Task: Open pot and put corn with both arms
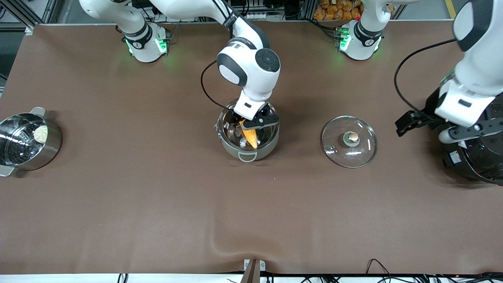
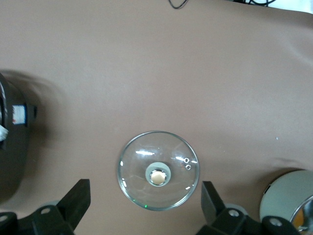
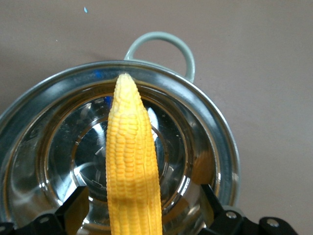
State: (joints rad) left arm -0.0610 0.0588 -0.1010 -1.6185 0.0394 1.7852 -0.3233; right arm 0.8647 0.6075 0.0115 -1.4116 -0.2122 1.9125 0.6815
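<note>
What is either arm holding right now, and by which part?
Nothing. The corn lies in the pot between the right gripper's open fingers; the left gripper is empty.

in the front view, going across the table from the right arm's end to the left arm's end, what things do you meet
steamer pot with bun → pot with the corn in it, right pincer over it → glass lid → left pincer → black cooker
</note>
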